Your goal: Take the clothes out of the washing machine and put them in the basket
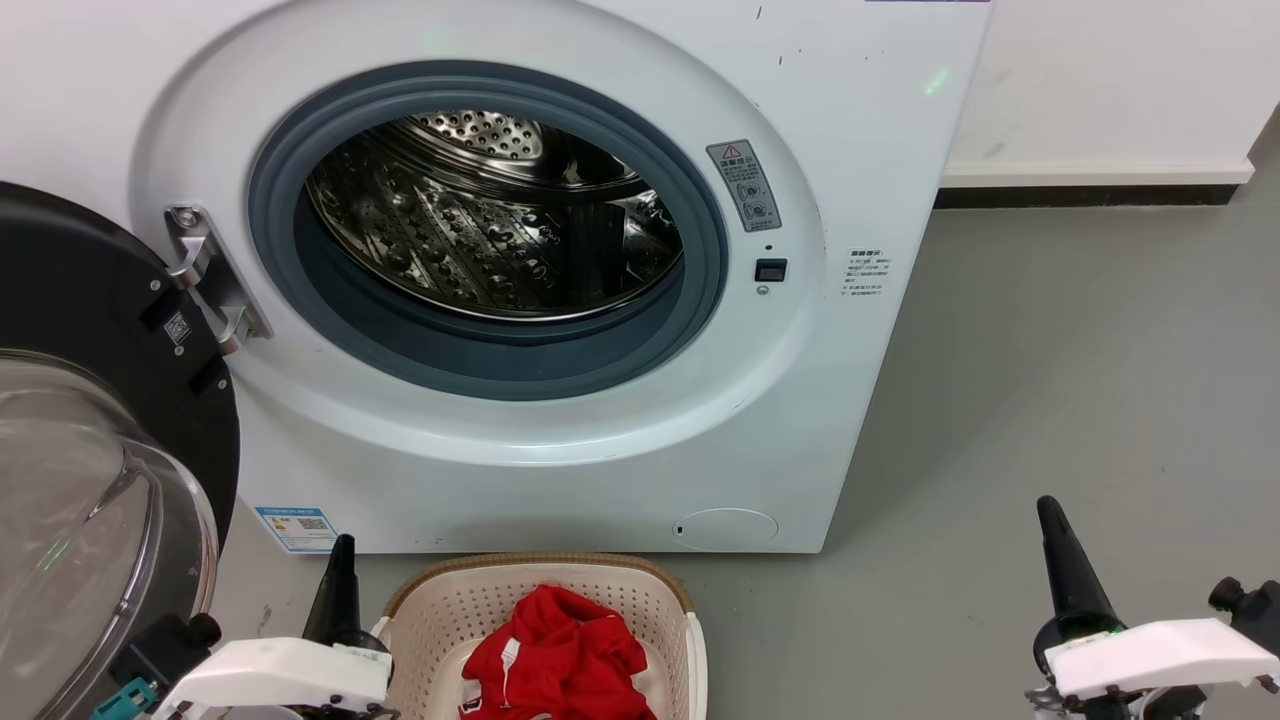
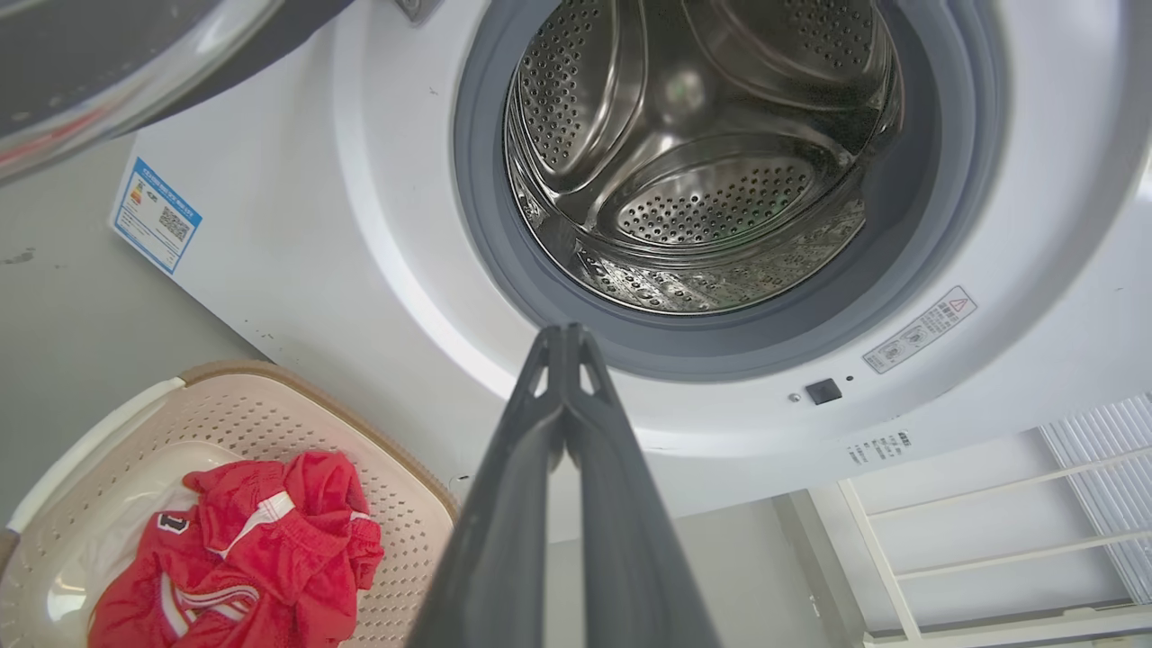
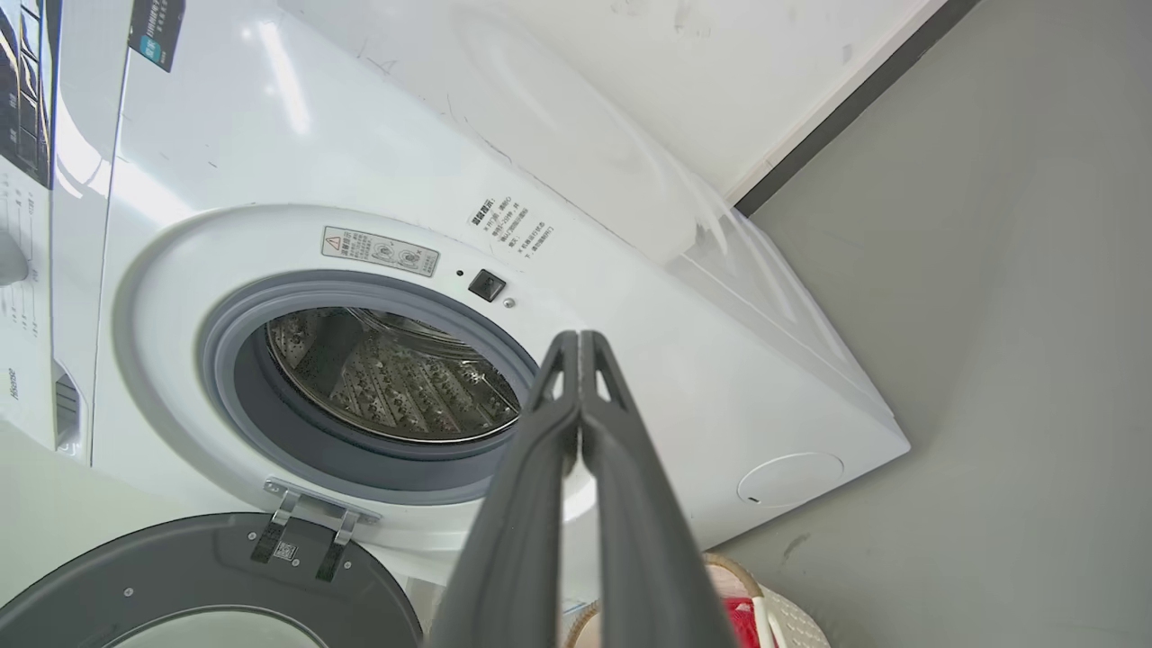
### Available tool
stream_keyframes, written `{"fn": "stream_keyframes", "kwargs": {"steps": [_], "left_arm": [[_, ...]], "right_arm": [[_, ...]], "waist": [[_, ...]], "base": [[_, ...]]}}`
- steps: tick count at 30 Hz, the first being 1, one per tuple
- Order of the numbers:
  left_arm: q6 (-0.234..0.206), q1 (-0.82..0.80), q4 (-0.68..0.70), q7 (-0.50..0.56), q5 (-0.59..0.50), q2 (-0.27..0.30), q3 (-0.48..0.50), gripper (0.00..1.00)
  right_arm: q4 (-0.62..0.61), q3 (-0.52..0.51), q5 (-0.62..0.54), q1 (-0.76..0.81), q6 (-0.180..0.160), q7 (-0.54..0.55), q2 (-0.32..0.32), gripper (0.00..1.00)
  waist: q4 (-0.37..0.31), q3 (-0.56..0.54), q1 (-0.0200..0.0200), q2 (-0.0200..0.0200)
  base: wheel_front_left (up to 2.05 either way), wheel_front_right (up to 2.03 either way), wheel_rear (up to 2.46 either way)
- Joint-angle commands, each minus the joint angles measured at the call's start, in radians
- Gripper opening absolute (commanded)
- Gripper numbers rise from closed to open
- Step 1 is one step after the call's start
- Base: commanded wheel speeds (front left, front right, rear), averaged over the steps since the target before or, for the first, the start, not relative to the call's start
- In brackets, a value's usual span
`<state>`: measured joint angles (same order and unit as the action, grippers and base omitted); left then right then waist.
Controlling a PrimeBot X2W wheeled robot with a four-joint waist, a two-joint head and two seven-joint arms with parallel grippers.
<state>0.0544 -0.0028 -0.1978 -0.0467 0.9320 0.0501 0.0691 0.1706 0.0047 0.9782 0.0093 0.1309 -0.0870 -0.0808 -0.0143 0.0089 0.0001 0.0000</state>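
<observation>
I saw the washing machine with its door swung wide to the left, and the steel drum showed through the opening. The red clothes lay bunched in the basket, which sat on the floor just in front of the machine. My left gripper hung beside the basket, fingers pressed together on nothing. My right gripper was likewise closed and empty, well off to the right.
</observation>
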Motion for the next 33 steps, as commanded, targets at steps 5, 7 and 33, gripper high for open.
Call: {"fn": "stream_keyframes", "kwargs": {"steps": [5,7,33], "left_arm": [[0.013,-0.032,0.001,0.02,0.088,0.001,0.009,0.0],[0.016,-0.035,-0.001,0.026,0.11,0.001,0.011,0.0],[0.044,-0.072,-0.022,0.089,0.37,0.0,0.027,0.0]], "right_arm": [[0.003,-0.01,0.091,-0.038,0.0,0.017,-0.008,0.0],[0.005,-0.012,0.113,-0.042,0.0,0.024,-0.008,0.0],[0.036,-0.04,0.369,-0.078,0.0,0.088,-0.006,0.0]], "waist": [[0.001,0.0,-0.0001,0.0],[0.002,-0.001,-0.0001,0.0],[0.007,-0.003,-0.0001,0.0]], "base": [[0.0,0.0,0.0],[0.0,0.0,0.0],[0.0,0.0,0.0]]}}
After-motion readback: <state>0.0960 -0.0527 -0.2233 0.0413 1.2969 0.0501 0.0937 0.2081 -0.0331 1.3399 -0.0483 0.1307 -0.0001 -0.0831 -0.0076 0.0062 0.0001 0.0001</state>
